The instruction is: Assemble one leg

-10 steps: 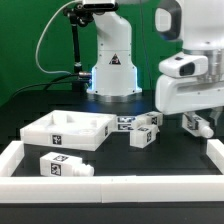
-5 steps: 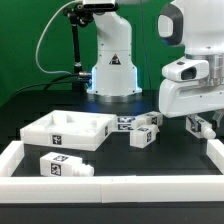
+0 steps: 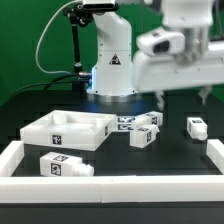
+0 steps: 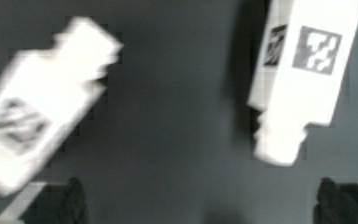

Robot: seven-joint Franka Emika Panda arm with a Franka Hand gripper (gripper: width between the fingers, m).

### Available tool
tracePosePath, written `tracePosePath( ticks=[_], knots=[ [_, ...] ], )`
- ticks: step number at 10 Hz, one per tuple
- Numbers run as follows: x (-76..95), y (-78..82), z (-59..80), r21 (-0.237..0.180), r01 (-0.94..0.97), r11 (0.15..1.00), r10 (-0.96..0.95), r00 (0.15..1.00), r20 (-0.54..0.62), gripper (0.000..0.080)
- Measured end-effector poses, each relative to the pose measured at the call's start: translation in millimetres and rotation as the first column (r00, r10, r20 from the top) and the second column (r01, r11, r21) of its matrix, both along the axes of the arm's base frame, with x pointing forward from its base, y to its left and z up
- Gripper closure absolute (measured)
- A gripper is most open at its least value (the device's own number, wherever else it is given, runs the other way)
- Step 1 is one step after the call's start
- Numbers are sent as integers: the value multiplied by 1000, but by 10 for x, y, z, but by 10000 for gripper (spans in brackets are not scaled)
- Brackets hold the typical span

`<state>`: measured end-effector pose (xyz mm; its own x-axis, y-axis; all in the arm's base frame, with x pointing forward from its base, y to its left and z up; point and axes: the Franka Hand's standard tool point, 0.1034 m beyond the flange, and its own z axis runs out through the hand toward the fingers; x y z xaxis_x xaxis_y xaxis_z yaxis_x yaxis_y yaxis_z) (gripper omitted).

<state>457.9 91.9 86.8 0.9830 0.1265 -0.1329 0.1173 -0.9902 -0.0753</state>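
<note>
Hand (image 3: pixel 183 96) hangs above the desk (image 3: pixel 120 158), fingers (image 4: pixel 345 195) spread wide, gripping nothing. Leg (image 3: pixel 196 126) lies on the desk below it, at the exterior view's right, well apart from the rest. Two spare legs (image 3: pixel 145 132) are bunched near centre, just beside the square panel (image 3: pixel 68 128). Front leg (image 3: pixel 65 167) lies by the white rail (image 3: pixel 150 186).

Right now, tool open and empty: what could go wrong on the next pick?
1. Tilted leg and second leg both sit off-centre under the open tool in the wrist view; a straight descent may clip one or grip nothing.
2. Clustered legs beside the panel lie close together; picking there could knock neighbours.
</note>
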Motion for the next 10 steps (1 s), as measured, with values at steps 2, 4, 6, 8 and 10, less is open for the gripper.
tracePosePath(
  ticks=[2, 4, 6, 8, 10],
  knots=[
    [59, -136, 52, 9, 23, 1000, -23, 1000, 14, 151],
    [59, -132, 51, 9, 21, 1000, -21, 1000, 14, 151],
    [76, -182, 48, 7, 35, 999, -35, 999, 12, 151],
    [209, -517, -33, -17, 180, 984, -180, 983, 26, 151],
    [146, -727, -402, -16, 162, 987, -161, 985, 61, 151]
  ],
)
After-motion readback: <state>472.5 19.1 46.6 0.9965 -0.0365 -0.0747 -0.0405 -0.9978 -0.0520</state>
